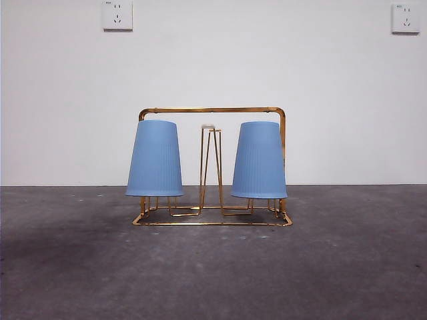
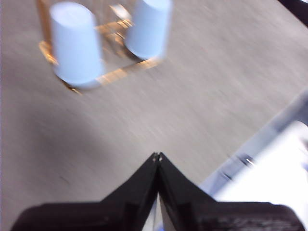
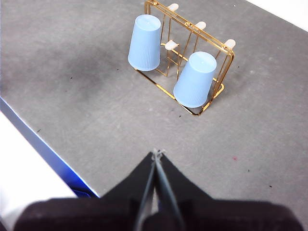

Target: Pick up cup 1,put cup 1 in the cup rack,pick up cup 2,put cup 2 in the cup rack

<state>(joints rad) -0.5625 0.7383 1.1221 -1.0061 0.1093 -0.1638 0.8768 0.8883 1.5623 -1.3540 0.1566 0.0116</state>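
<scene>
The gold wire cup rack (image 1: 212, 111) (image 3: 226, 72) (image 2: 115, 74) stands on the grey table. Two light blue ribbed cups hang upside down on its pegs: one on the left (image 1: 155, 159) (image 3: 144, 42) (image 2: 74, 43) and one on the right (image 1: 259, 161) (image 3: 195, 79) (image 2: 148, 26). A free peg with a white tip (image 1: 209, 127) rises between them. My left gripper (image 2: 158, 155) is shut with nothing in it, back from the rack. My right gripper (image 3: 158, 153) is also shut and empty, well short of the rack. Neither gripper shows in the front view.
A white wall with two sockets (image 1: 117, 15) (image 1: 405, 18) backs the table. The table's edge, with a blue strip (image 3: 48, 151) and a white surface beyond it (image 2: 269, 187), runs close to both grippers.
</scene>
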